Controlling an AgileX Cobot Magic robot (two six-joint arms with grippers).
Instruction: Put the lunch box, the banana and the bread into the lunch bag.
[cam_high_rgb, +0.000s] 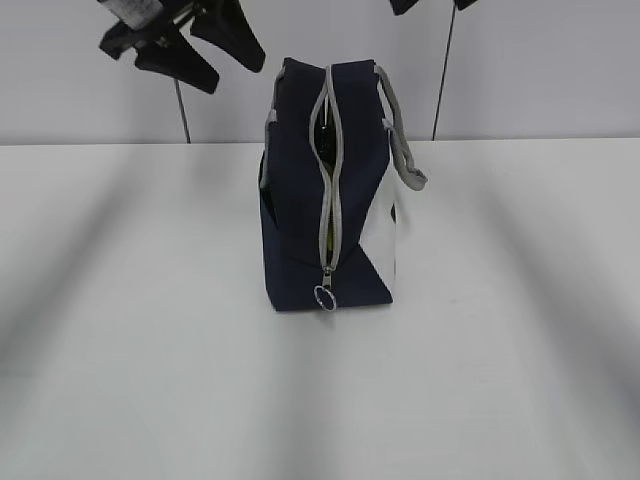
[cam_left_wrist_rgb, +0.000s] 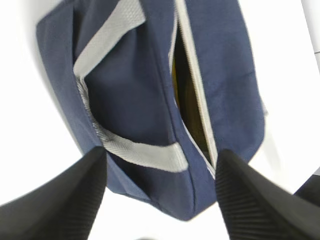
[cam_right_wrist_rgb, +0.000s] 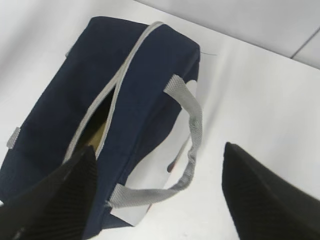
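Navy lunch bag (cam_high_rgb: 300, 200) upright mid-worktop (cam_high_rgb: 120, 350), zipper (cam_high_rgb: 330, 180) partly undone, yellow item glimpsed inside slit (cam_left_wrist_rgb: 182, 85), identity unclear, left fingers (cam_left_wrist_rgb: 65, 200) spread wide above bag, holding nothing, right fingers (cam_right_wrist_rgb: 265, 200) spread wide, empty, beside grey handle (cam_right_wrist_rgb: 192, 130).

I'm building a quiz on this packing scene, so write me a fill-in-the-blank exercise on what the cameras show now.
1. The lunch bag is mainly navy with handles of ____ webbing.
2. The zipper along the bag's top is partly ____, leaving a narrow gap.
3. The round zipper pull hangs at the end of the bag ____ to the exterior camera.
4. The left gripper and the right gripper both have their jaws ____, holding nothing.

Missing words: grey; open; nearest; open
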